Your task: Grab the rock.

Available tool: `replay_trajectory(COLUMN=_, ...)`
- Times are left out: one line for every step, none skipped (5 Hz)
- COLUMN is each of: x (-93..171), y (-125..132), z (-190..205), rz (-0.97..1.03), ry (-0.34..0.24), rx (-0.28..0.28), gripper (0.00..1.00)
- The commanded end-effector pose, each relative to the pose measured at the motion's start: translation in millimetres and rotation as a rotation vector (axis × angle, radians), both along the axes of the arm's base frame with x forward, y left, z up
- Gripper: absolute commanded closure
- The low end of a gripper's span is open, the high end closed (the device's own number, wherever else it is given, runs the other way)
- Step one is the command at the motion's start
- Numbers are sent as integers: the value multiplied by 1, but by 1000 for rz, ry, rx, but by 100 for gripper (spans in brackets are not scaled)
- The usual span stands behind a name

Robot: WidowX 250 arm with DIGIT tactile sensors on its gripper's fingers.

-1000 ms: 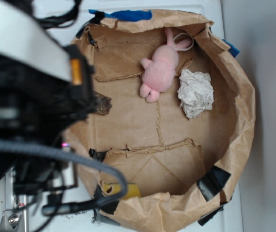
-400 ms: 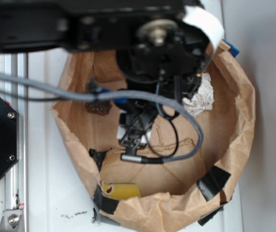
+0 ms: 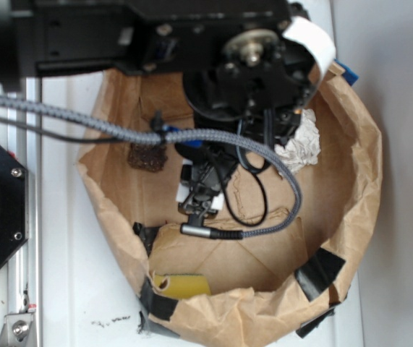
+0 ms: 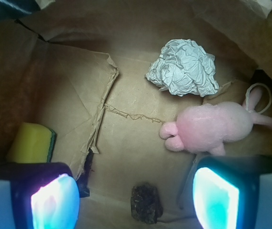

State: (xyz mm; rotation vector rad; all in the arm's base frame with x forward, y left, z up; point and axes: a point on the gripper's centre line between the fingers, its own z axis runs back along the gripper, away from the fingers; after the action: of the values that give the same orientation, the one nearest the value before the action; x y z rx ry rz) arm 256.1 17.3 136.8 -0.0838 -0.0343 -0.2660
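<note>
sponge (image 4: pixel 32 142): lying at the far left of the paper bag (image 4: pixel 140 28) floor, well clear of the target
gripper (image 4: pixel 136 200): hovering released, jaws spread wide, gripping nothing
rock (image 4: pixel 146 203): sitting between the two pads, apart from both; looking stiff, rough, fairly dense, so pinching across its flatter sides seems best
plush bunny (image 4: pixel 212 126): lying near, soft, risking a snag on the right pad

Soft, dim wrist view with glowing cyan pads (image 4: pixel 55 202); brighter, blurry exterior.
</note>
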Motion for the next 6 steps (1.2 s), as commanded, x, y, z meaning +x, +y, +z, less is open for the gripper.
replay_trajectory(x=2, y=2, z=9, rz=21, ry=-38, rx=5, gripper=0)
replay_trajectory(x=18, y=1, z=-30, rz=-8, ry=61, rx=-23, gripper=0)
replay_trajectory(x=9, y=-1, z=-46, rz=-41, ry=76, rx=28, gripper=0)
replay_trajectory(x=1, y=-6, z=-59, rz=-62, ry=90, rx=58, gripper=0)
replay_trajectory(x=-17, y=-13, z=-53, rz=-102, ry=59, rx=78, gripper=0)
replay_trajectory(x=-26, y=-12, z=-52, rz=-100, ry=45, rx=100, gripper=0)
